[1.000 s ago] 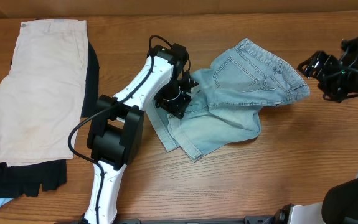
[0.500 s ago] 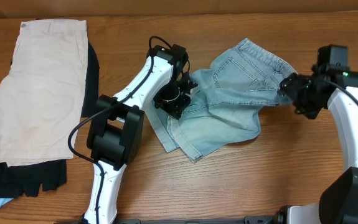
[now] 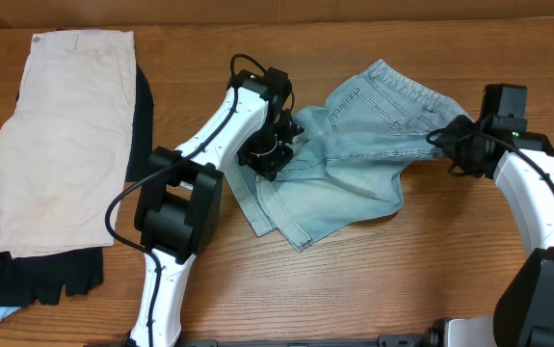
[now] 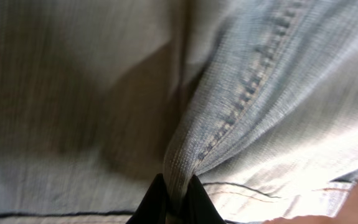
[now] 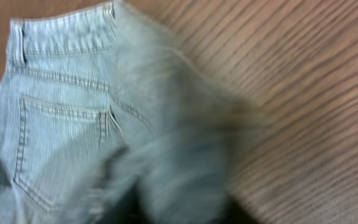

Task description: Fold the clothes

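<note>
Across the wooden table (image 3: 431,280) the denim shorts (image 3: 363,164) lie rumpled between our two grippers. The cream-beige shorts (image 3: 60,135) lie on top of the black garments (image 3: 55,275), well away on the outer side of the left arm. We judge the denim soft but fairly thick and weighty, with stiffer ridges at the waistband (image 5: 60,31), the back pocket (image 5: 60,149) and the seams. It should drape and drag rather than slide, so we would take it by doubled edges or hems, not by a single flat layer. Our left gripper (image 4: 177,202) is clamped on a raised fold of the denim, just beside a stitched seam (image 4: 247,99). Our right gripper (image 3: 447,140) sits at the edge of the cloth nearest it; its own view is blurred, so we cannot tell whether it has closed on anything.
</note>
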Controlling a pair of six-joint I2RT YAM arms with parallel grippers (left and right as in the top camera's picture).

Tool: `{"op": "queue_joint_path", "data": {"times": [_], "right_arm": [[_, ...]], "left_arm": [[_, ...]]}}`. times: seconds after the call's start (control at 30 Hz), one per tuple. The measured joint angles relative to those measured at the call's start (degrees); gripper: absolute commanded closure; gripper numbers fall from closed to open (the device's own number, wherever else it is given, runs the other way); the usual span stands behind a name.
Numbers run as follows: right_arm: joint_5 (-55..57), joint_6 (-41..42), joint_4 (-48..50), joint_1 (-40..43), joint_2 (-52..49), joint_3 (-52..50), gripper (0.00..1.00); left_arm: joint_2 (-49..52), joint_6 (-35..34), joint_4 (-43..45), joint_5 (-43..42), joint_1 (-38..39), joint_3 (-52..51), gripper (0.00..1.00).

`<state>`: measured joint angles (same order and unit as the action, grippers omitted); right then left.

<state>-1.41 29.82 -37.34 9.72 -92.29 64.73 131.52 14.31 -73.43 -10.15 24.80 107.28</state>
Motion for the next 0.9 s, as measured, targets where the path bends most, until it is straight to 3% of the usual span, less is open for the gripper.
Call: {"op": "queue_joint_path", "data": {"times": [0.17,0.33,0.6,0.9], "right_arm": [[0.81,0.15,1.53,0.35,0.0,0.0,0.96],[0.09,0.15,-2.14,1.29,0.0,2.69,0.96],[-4.92,-3.13,-13.46,1.44,0.0,18.91,0.96],[-9.51,-8.83,-29.57,1.44,0.0,34.47,0.96]], "left_arm": [[0.0,-3.17,-3.37,4.44,-2.43,3.26,0.96],[0.0,-6.49,-8.04,7.89,-6.86,17.07,0.96],[-1.25,-8.46,-10.58,8.44,-10.91,43.34,0.96],[-8.07,-9.53,-11.85,11.52,-11.19,53.96,0.96]]}}
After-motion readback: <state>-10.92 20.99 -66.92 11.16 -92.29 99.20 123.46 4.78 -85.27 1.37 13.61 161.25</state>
